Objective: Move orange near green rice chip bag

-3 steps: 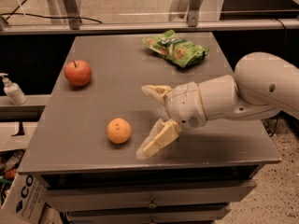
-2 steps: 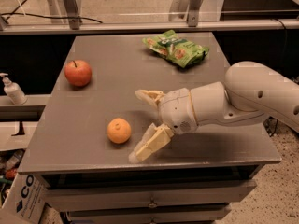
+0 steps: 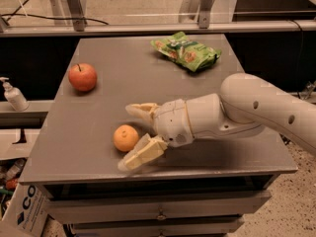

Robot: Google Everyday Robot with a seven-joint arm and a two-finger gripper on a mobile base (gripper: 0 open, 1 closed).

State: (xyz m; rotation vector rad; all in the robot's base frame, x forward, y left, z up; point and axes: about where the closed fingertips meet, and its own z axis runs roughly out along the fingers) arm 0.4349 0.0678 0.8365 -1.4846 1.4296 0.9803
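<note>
While the orange (image 3: 125, 138) is seen at the lower centre-left of the grey table (image 3: 113, 88), the gripper (image 3: 127, 137) is held spread around it from the right, nothing yet grasped; contact cannot quite be judged. The green rice chip bag (image 3: 186, 52) is seen at upper centre, well apart. A red apple (image 3: 82, 77) is placed at the left.

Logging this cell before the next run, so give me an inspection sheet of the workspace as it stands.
Surface: grey table, drawers beneath.
Job's things: orange near the front edge; green rice chip bag at back right, well apart from it.
Clutter: red apple at back left.
Grippers: hand open, low over the front of the table, one finger on each side of the orange.
Cables: black cable on the floor behind the table.
Surroundings: pump bottle on the left ledge; cardboard box lower left.
</note>
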